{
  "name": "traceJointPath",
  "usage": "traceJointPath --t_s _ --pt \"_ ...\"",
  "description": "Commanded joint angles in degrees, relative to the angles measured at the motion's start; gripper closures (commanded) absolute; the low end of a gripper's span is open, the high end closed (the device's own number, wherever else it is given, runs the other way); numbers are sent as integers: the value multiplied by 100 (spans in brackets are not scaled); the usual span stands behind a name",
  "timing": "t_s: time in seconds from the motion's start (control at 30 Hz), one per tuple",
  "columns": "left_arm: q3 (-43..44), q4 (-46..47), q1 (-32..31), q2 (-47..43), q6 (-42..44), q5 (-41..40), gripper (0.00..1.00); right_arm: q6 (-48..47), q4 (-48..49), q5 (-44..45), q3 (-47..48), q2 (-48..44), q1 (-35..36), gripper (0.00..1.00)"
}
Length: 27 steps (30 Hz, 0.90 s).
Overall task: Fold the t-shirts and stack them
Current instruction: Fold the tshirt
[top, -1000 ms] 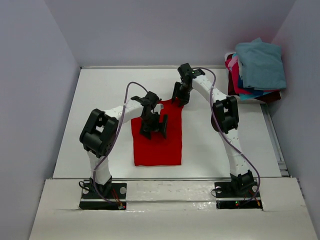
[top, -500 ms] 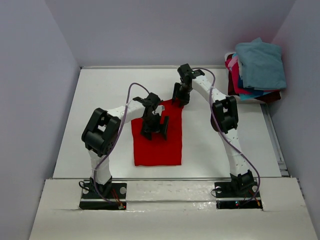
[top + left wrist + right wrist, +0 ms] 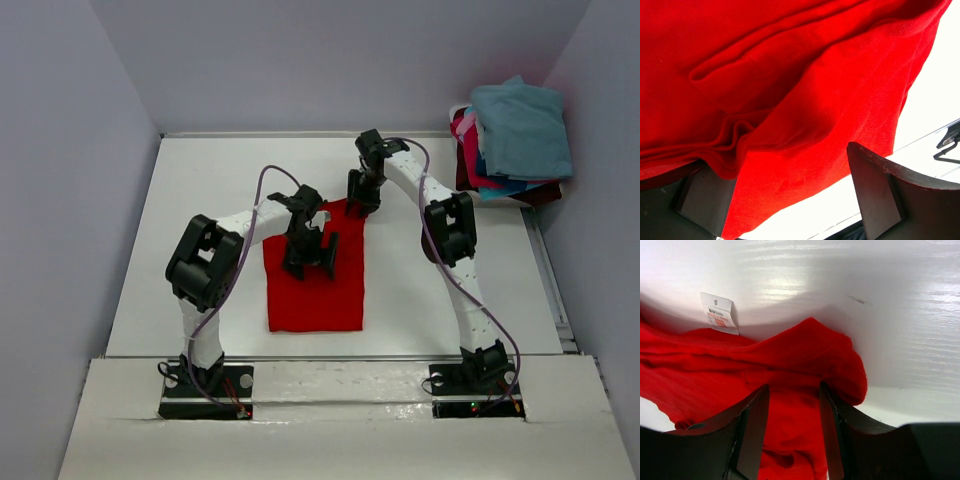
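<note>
A red shirt is laid flat as an oblong on the white table, and both grippers are set down on its far half. The left gripper is held directly over the cloth, with most of the shirt stretched out beneath and behind it. In the left wrist view its fingers are seen spread wide apart, so this gripper is released. A soft ridge of red cloth is bunched against one finger and sags into the gap, but nothing is clamped. Bare table is seen beyond the other finger.

The right gripper is placed at the shirt's far right corner, just beyond and to the right of the left gripper. In the right wrist view its fingers are about half open and still closing, and a thick fold of the red shirt lies between them, not yet grasped. A rounded lump of cloth is pushed out just past the fingertips, and a shadow is cast on the table around it. A small white label is seen at the cloth's edge, ahead and to the left of these fingers.

A pile of shirts is stacked well off to the right of the right gripper. It is topped by a teal-blue one, with pink, blue and dark maroon layers showing below
</note>
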Motion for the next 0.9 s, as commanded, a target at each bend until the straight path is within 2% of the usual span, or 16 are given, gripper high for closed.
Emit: traceJointPath --t_s 0.0,0.17,0.3,0.37,0.87 --pt "113 -85 -72 167 125 102 1 -289 -69 -232 -36 -162 22 50" --pt "148 -67 -72 220 125 137 1 -482 -271 -285 254 57 75 51" --pt "157 -67 -72 228 116 146 1 -658 -210 -469 228 189 144 57" --pt "122 -50 -72 220 108 146 1 -667 -201 -478 245 259 145 64" --pt "8 -14 -72 202 81 146 1 -509 9 -48 579 225 198 77"
